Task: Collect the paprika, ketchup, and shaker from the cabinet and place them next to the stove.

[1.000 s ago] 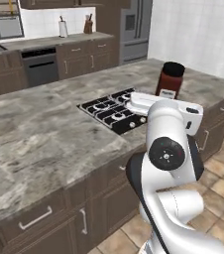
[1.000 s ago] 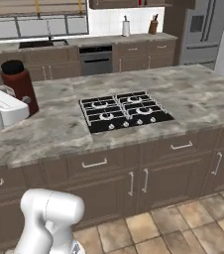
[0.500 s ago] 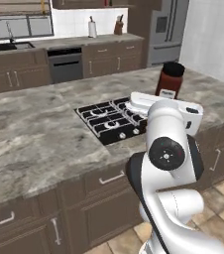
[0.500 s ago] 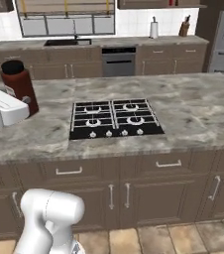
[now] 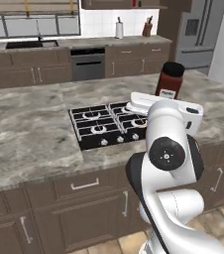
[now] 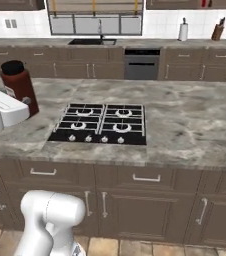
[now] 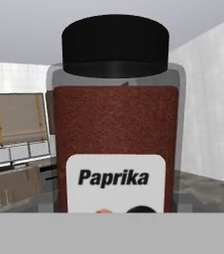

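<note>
My gripper (image 6: 25,102) is shut on the paprika (image 7: 115,144), a tall red-brown jar with a black cap and a white label. The jar is upright and close in front of the hand view, and the gripper hides its lower part. In the base views the paprika (image 5: 169,79) (image 6: 17,85) hangs over the marble island counter (image 6: 185,125), beside the black four-burner stove (image 5: 109,126) (image 6: 102,122). At the top edge, the dark wall cabinet (image 5: 119,4) shows a small red shape (image 5: 134,3), too small to name. The shaker is out of view.
The island has drawers and doors with silver handles along its front (image 6: 145,177). Behind it runs a back counter with a sink (image 6: 92,42), a built-in oven (image 5: 88,63), a paper-towel roll (image 5: 119,30) and a knife block (image 5: 147,29). A fridge (image 5: 198,34) stands at the right.
The whole picture has shifted as the base drives along the island; the stove now lies squarer in front. The paprika stays in the gripper, in the same place relative to the arm.
</note>
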